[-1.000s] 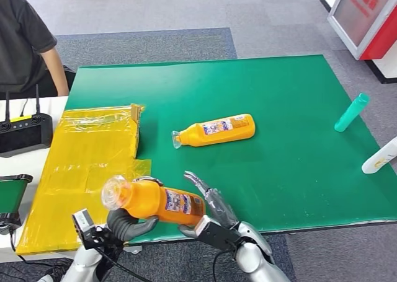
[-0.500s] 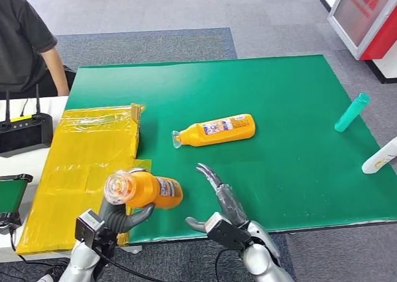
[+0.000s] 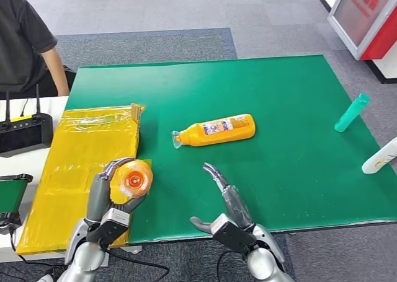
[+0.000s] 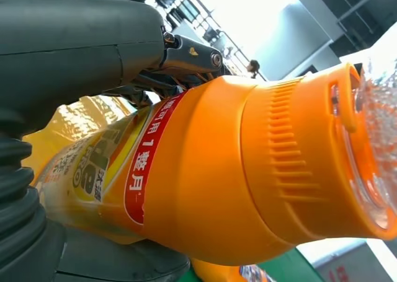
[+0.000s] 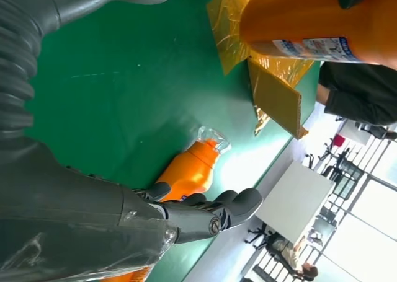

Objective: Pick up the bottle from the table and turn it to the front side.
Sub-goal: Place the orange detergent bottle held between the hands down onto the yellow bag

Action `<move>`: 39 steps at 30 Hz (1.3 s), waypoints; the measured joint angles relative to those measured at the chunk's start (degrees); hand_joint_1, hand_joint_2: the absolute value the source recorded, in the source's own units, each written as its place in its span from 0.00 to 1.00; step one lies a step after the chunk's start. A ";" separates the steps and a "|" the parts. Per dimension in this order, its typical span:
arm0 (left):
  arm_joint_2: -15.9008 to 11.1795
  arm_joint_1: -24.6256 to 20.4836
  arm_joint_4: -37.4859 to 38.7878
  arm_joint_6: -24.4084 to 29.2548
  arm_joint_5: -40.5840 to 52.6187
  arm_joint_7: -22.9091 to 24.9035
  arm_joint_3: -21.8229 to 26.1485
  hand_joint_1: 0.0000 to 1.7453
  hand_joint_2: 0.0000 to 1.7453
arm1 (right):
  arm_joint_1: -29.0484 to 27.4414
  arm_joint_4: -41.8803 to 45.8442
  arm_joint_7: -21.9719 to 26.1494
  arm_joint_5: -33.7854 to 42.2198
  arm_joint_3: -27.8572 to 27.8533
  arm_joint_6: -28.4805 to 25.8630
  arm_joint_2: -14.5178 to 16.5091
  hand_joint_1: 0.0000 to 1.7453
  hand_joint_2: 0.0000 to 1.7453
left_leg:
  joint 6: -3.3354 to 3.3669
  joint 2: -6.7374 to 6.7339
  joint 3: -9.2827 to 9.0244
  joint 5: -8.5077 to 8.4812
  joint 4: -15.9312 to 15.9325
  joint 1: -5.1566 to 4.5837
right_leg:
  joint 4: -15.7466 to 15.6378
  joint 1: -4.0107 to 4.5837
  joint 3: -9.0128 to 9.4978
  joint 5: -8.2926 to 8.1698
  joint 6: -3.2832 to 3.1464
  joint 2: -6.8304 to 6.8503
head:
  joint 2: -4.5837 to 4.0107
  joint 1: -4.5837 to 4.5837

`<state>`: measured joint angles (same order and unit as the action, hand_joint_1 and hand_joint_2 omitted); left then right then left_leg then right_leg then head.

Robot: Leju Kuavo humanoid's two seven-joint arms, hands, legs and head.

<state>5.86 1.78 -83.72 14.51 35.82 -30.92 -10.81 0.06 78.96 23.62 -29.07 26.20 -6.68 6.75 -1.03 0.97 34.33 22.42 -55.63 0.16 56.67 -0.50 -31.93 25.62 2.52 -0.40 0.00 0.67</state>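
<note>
One orange bottle (image 3: 134,181) is already off the green tabletop (image 3: 290,164), gripped in the left hand (image 3: 107,201), whose fingers (image 3: 99,192) wrap its body; it hangs over the right edge of the yellow taped cardboard (image 3: 79,164), its clear cap pointing up at the head camera. The lift looks done, and the turn seems under way; in the left wrist view the label with red band faces the camera, though whether that is the front side I cannot tell. Setting it down may be left. A second ago the bottle lay sideways across both hands; now it is swung cap-up, and the right hand (image 3: 229,211) has let go and hovers empty, fingers spread, over the green tabletop. Farther off, a second orange bottle (image 3: 215,130) lies on the tabletop, unmoved.
</note>
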 joint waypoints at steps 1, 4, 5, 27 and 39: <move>0.00 0.00 -0.16 0.76 0.58 0.46 -0.03 1.00 1.00 | -0.10 0.14 -0.03 -0.01 -0.09 -0.01 0.00 0.00 1.00 | 0.00 0.00 0.00 0.00 0.00 0.00 | 0.00 0.00 0.00 0.00 0.00 0.00 | 0.00 0.00; 0.00 0.01 -0.44 2.92 2.58 1.74 -0.20 1.00 1.00 | -0.30 0.43 -0.16 -0.04 -0.39 -0.01 -0.02 0.00 1.00 | 0.00 0.00 0.00 0.00 0.00 0.00 | 0.00 0.00 0.00 0.00 0.00 0.00 | 0.00 0.00; 0.00 0.01 -0.48 3.59 3.32 2.12 -0.26 1.00 1.00 | -0.33 0.51 -0.24 -0.05 -0.48 -0.01 -0.02 0.00 1.00 | 0.00 0.00 0.00 0.00 0.00 0.00 | 0.00 0.00 0.00 0.00 0.00 0.00 | 0.00 0.01; -2.75 -3.77 3.01 11.20 43.25 30.35 -2.68 0.94 1.00 | -1.38 2.35 -1.72 -0.75 -1.80 -0.03 -0.02 0.00 1.00 | 0.00 0.00 0.00 -0.01 0.00 0.00 | 0.00 0.00 -0.01 -0.01 0.00 -0.01 | 0.00 0.00; -4.21 -11.77 14.07 0.17 43.81 35.48 -2.79 1.00 1.00 | -1.68 2.67 -2.16 -0.83 -2.07 1.08 0.00 0.00 1.00 | 0.00 0.00 -0.06 -0.01 0.00 0.00 | 0.00 0.00 0.05 -0.01 -0.01 -0.01 | 0.00 0.01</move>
<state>1.64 -9.98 -69.65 14.68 79.63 4.56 -13.60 -1.61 81.64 21.46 -29.89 24.13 -5.60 6.75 -1.03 0.98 34.27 22.42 -55.63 0.15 56.67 -0.50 -31.88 25.61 2.51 -0.41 0.00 0.68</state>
